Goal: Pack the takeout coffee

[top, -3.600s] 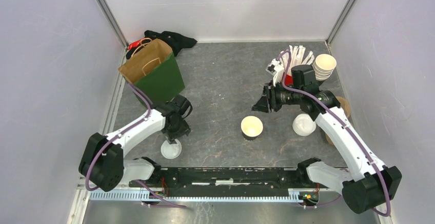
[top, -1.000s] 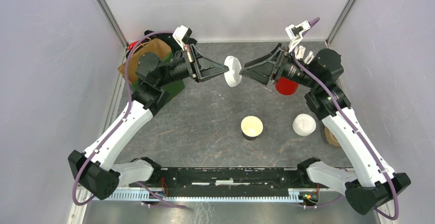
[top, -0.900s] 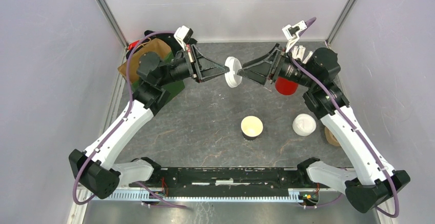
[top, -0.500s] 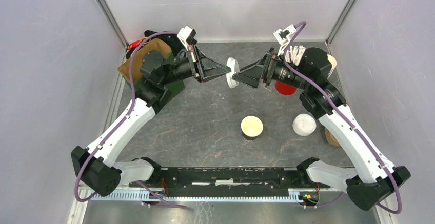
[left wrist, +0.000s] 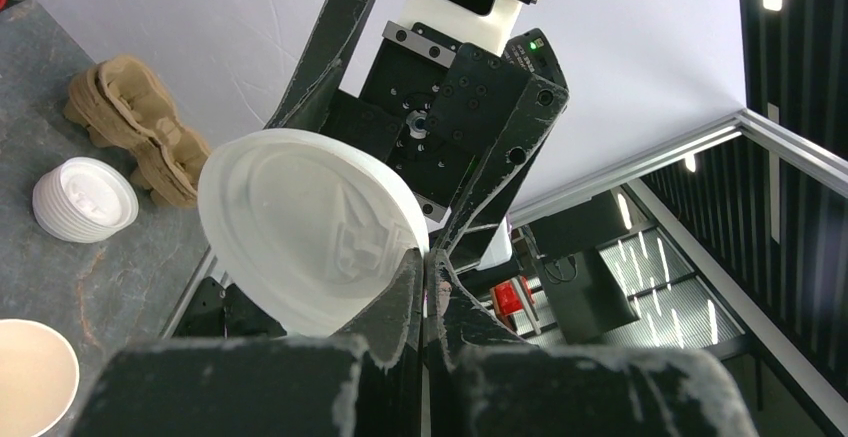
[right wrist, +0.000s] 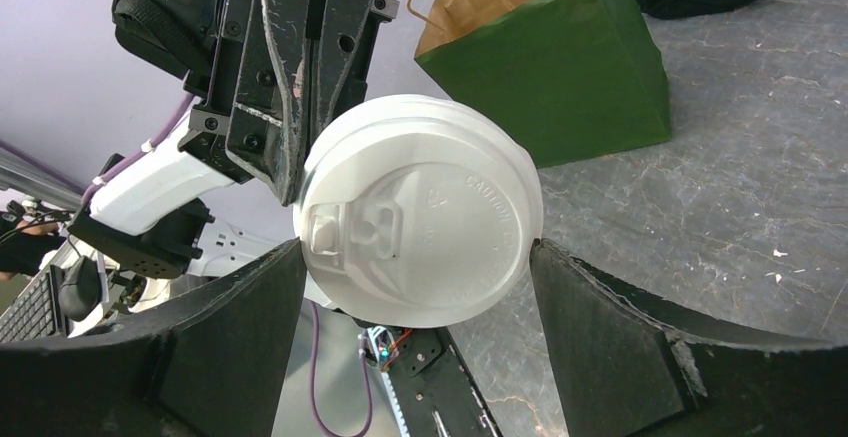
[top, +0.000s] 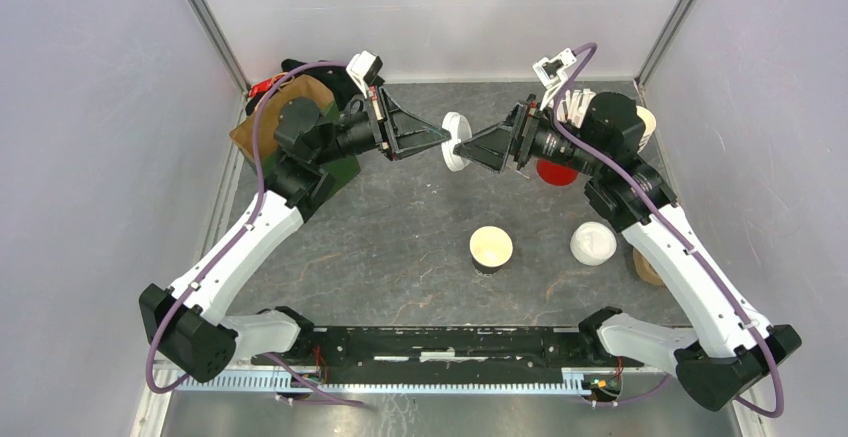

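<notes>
White lid (left wrist: 300, 227) hangs above the surface (top: 400, 237), its rim clamped in my left claw (left wrist: 424, 262). My right claw (right wrist: 418, 255) is spread wide, one finger either side of the lid. The uncapped cup (top: 491, 248) stands mid-surface, untouched.

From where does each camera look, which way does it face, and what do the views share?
Top external: high behind the bases, looking down on the table; both whole arms show, left gripper and right gripper tip to tip.
Left wrist: faces the right arm; its own fingers pinch the white lid.
Right wrist: faces the left arm and green bag; own fingers flank the lid.
Shared: all three show the lid.
</notes>
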`<action>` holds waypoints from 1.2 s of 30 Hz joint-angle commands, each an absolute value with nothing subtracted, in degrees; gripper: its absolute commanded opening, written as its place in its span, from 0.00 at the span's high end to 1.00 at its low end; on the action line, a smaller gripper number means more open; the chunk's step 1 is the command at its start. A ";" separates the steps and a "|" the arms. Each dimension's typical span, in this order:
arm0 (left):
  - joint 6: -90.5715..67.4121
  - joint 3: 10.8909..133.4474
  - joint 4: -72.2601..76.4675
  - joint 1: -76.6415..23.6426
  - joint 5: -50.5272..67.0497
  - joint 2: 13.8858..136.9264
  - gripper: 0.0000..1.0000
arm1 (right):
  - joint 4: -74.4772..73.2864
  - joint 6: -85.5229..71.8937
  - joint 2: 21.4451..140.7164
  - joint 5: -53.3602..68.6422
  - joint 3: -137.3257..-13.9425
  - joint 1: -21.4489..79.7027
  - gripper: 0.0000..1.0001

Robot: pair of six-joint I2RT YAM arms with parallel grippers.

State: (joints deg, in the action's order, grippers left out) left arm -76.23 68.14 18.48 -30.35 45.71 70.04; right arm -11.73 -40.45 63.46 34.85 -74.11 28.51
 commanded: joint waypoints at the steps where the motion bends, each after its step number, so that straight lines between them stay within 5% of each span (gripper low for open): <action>1: -76.90 70.75 19.15 -30.50 47.65 69.78 0.98 | -10.19 -40.09 63.72 33.97 -76.84 28.83 0.12; 11: -76.73 70.68 18.90 -30.50 47.67 69.79 0.98 | -9.75 -40.38 64.38 33.77 -77.22 29.62 0.13; 20: -76.16 70.54 18.47 -30.50 47.86 69.53 0.98 | -10.46 -39.89 63.43 32.62 -76.07 29.79 0.25; 22: -75.77 70.00 18.10 -30.43 47.31 69.08 0.90 | -11.16 -39.42 62.98 32.11 -75.90 29.79 0.26; 31: -61.77 71.93 -4.51 -30.07 42.23 65.58 0.28 | -29.06 -26.86 57.59 25.91 -72.38 29.79 0.25; 36: -54.21 72.60 -18.90 -29.89 34.88 62.68 0.12 | -43.76 -15.71 54.73 19.74 -68.80 29.77 0.23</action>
State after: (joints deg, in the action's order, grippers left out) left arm -63.88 69.67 -5.21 -30.26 40.71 65.89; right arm -29.80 -26.52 56.05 25.93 -70.74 29.58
